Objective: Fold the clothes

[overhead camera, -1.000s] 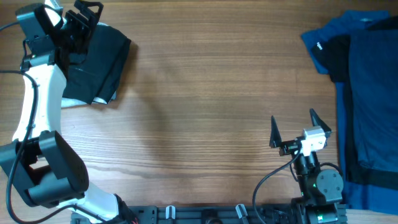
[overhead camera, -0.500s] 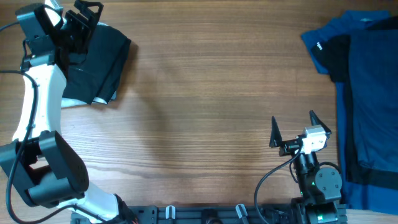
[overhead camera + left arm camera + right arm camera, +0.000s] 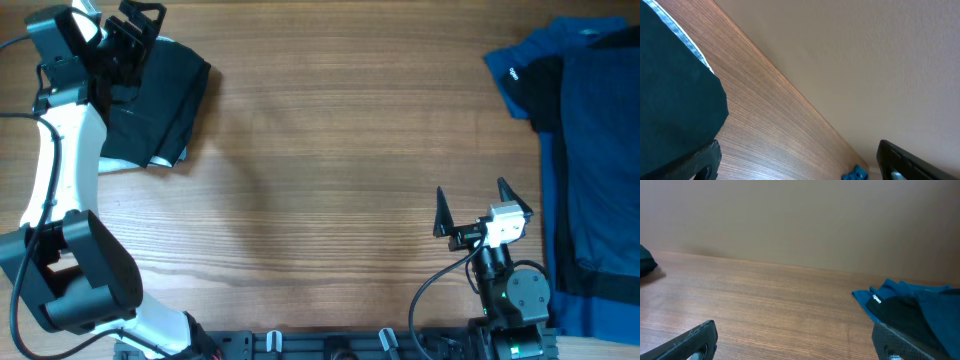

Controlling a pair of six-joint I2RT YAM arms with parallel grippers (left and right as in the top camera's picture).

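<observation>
A folded black garment [image 3: 160, 95] lies at the table's far left corner, with whitish lining showing at its near edge. My left gripper [image 3: 135, 35] hovers open over its far left part, nothing between the fingers. In the left wrist view the black fabric [image 3: 675, 90] fills the left side, next to my left gripper [image 3: 800, 167]. A pile of dark blue clothes [image 3: 590, 150] covers the right edge. My right gripper [image 3: 473, 203] stands open near the front, left of that pile, holding nothing. The right wrist view shows my right gripper [image 3: 797, 347] over bare wood and the blue clothes [image 3: 910, 305] ahead to the right.
The wooden table [image 3: 340, 150] runs between the two garments. The arm bases and a black rail [image 3: 330, 345] line the front edge. A plain wall [image 3: 800, 220] stands beyond the table's far edge.
</observation>
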